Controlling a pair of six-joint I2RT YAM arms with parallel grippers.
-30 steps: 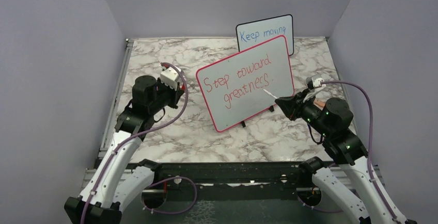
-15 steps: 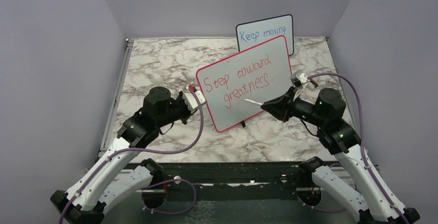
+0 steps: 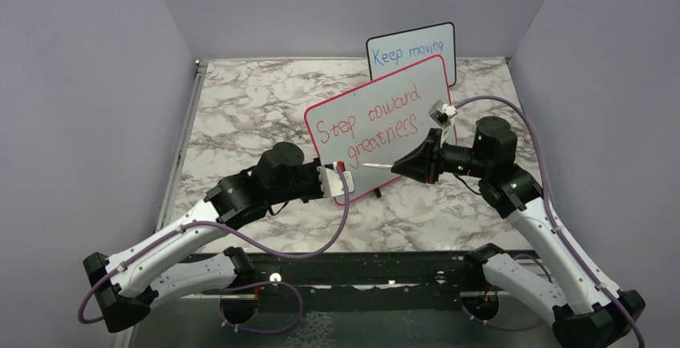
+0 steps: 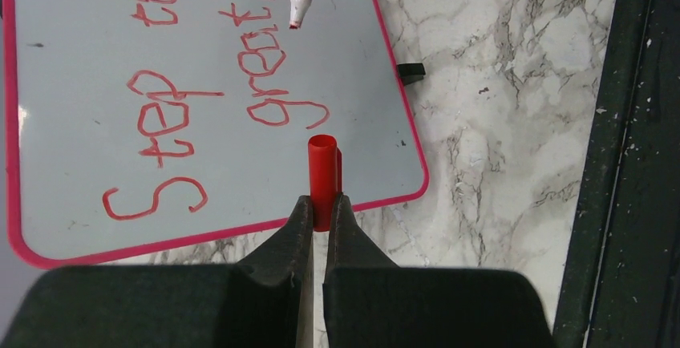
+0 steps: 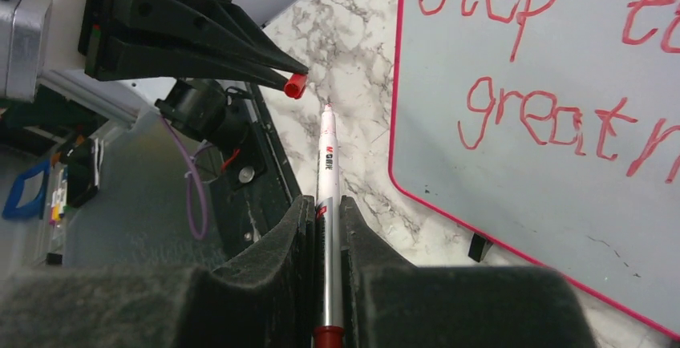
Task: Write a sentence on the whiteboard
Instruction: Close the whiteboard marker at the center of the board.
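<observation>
Holds the red cap [image 4: 323, 173] pinched in the left jaws, now swung in near the tip of the marker [image 5: 329, 180] clamped in the right jaws, before the whiteboard [image 4: 64, 59] standing on the tabletop [image 3: 240, 99], sentence [image 3: 367, 131] finished, so capping seems next.

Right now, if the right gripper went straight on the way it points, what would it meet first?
Probably the red cap in the left gripper: the right gripper's marker leads, tip aimed just beside the cap. Depth is uncertain.
</observation>
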